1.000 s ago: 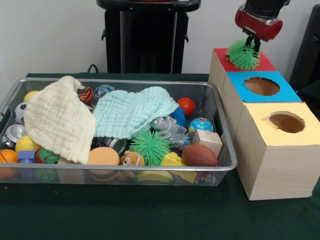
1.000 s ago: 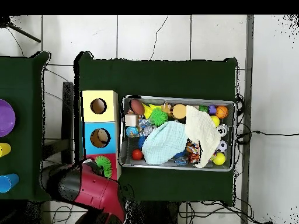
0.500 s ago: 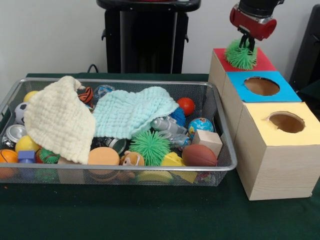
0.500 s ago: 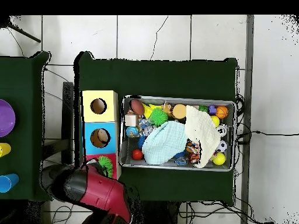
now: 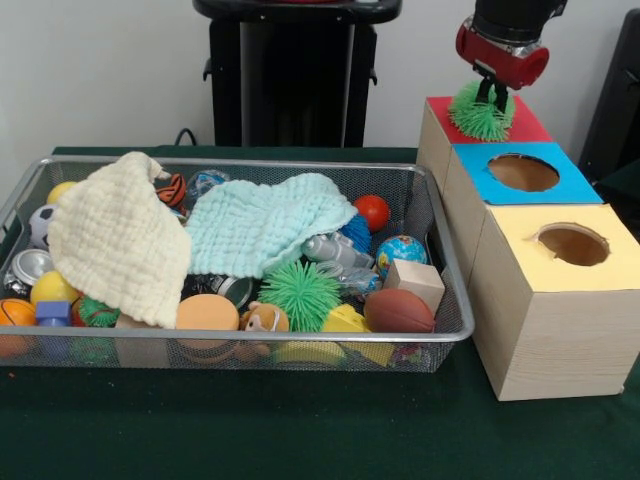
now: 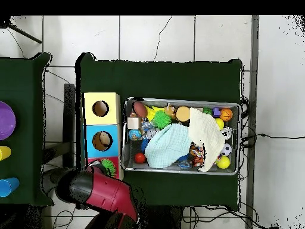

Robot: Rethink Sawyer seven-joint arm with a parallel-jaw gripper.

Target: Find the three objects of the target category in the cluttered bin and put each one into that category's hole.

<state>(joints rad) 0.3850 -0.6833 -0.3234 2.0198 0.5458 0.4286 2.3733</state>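
**Spiky ball at the red hole — drop stage**

Step in hand: delivery. My claw (image 5: 490,96) is at the upper right of the front view, directly over the red-topped box (image 5: 525,122), with a green spiky ball (image 5: 480,115) under it, resting on that box's top. My fingers reach down into the spikes; I cannot tell whether they are clenched on the ball or already released. The overhead view shows the ball (image 6: 107,164) at lower left, on the red top, half hidden by my arm.

Next move, as I judge it: the ball has to sink through the red hole, which it covers entirely. It may need a push or a clean release and lift. Soft spikes could catch on the rim.

A second green spiky ball (image 5: 299,292) lies in the wire bin (image 5: 440,330), lower centre, beside a wooden cube (image 5: 414,282) and a small brown football (image 5: 399,311). Two cloths, cream (image 5: 115,240) and pale green (image 5: 262,225), cover much of the clutter; a third may lie beneath.

Surface: dark green cloth over the worktop (image 5: 300,420). The blue box (image 5: 545,185) and yellow box (image 5: 530,235) show open holes. Room: white wall, tiled floor.
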